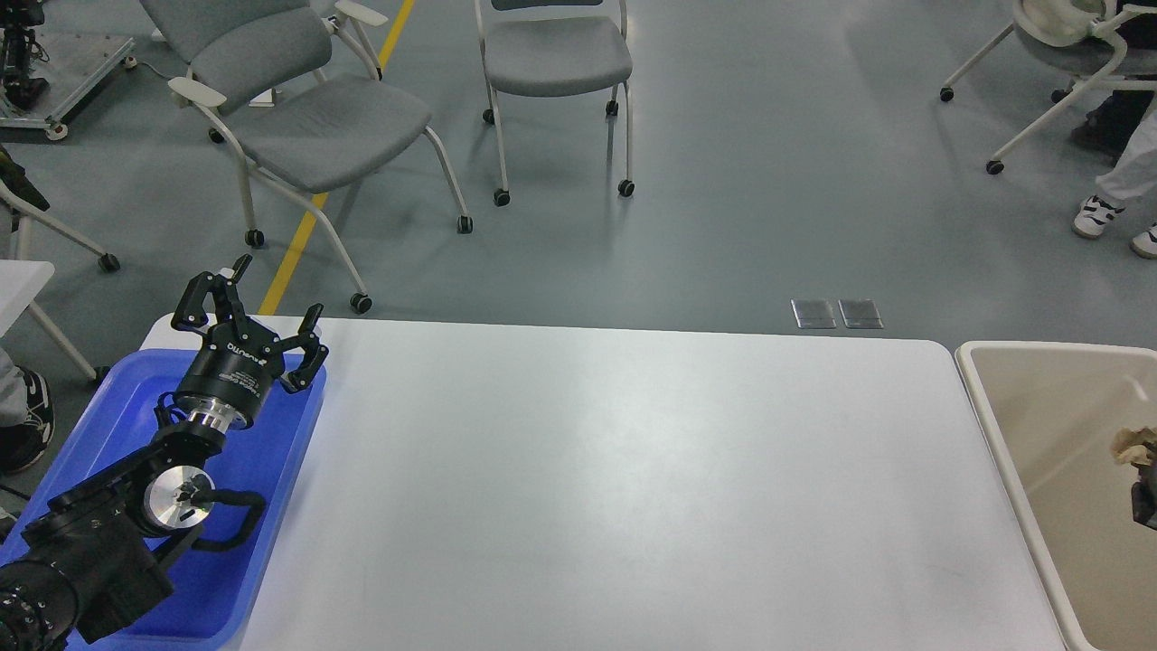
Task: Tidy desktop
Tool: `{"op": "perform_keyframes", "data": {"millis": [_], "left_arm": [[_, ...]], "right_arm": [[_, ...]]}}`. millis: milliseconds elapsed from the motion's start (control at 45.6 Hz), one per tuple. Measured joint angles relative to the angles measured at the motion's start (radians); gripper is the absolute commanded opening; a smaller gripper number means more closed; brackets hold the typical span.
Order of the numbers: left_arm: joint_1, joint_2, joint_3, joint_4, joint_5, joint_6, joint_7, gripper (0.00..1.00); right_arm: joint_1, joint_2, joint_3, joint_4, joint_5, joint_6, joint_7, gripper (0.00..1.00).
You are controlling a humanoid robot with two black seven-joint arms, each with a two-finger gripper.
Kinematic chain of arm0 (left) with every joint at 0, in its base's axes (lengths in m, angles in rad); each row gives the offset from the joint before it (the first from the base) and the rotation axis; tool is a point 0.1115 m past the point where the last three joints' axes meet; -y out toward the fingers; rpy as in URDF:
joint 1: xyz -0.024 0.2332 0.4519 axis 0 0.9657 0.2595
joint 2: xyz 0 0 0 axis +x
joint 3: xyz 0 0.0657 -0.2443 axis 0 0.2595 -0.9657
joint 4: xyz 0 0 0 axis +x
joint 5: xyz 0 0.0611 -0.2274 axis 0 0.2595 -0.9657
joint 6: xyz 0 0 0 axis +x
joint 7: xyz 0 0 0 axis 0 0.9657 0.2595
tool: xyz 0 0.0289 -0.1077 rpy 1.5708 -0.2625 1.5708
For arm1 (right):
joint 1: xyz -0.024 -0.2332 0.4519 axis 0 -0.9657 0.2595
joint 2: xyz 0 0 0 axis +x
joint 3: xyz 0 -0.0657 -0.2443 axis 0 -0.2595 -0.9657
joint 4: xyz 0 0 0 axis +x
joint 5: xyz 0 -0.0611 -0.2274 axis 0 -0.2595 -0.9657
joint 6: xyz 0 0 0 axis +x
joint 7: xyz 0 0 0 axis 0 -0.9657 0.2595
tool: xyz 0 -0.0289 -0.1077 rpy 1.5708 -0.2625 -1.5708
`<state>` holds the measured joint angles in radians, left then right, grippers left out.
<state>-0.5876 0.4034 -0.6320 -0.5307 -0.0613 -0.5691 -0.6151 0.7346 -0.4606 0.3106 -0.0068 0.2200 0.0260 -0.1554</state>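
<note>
The white desktop point(633, 470) fills the middle of the head view and nothing lies on it. My left gripper point(258, 316) is open and empty, its fingers spread above the far end of the blue tray point(271, 506) at the desktop's left side. At the right edge of the view a dark part of my right gripper point(1144, 493) pokes in over the beige bin point(994, 425). A crumpled beige paper wad point(1133, 445) sits at its tip. Most of that gripper is cut off by the frame.
Grey wheeled chairs point(316, 127) stand on the floor beyond the desktop's far edge. A person's white shoes point(1098, 215) show at the far right. A small white table point(23, 280) stands at the left.
</note>
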Motion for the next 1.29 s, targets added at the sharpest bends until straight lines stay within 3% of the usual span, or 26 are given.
{"op": "perform_keyframes", "data": {"millis": [307,329,373,439,548,592,658,1294], "left_arm": [[0.000,0.000,0.000,0.000,0.000,0.000,0.000,0.98],[0.000,0.000,0.000,0.000,0.000,0.000,0.000,0.98],[0.000,0.000,0.000,0.000,0.000,0.000,0.000,0.98],[0.000,0.000,0.000,0.000,0.000,0.000,0.000,0.98],[0.000,0.000,0.000,0.000,0.000,0.000,0.000,0.98],[0.000,0.000,0.000,0.000,0.000,0.000,0.000,0.98],[0.000,0.000,0.000,0.000,0.000,0.000,0.000,0.98],[0.000,0.000,0.000,0.000,0.000,0.000,0.000,0.98]], "right_arm": [[-0.028,0.054,0.031,-0.002,0.002,-0.032,-0.004,0.00],[-0.030,0.056,0.032,-0.002,0.002,-0.033,-0.004,0.04],[-0.033,0.059,0.034,-0.002,0.002,-0.035,-0.004,0.23],[-0.039,0.063,0.037,-0.002,0.002,-0.037,-0.004,0.61],[-0.045,0.067,0.040,-0.002,0.002,-0.039,-0.001,0.79],[-0.047,0.068,0.040,-0.002,0.002,-0.040,0.000,0.83],[-0.049,0.068,0.041,-0.002,0.002,-0.041,0.002,1.00],[-0.006,0.054,0.036,0.000,-0.002,-0.033,0.009,1.00]]}}
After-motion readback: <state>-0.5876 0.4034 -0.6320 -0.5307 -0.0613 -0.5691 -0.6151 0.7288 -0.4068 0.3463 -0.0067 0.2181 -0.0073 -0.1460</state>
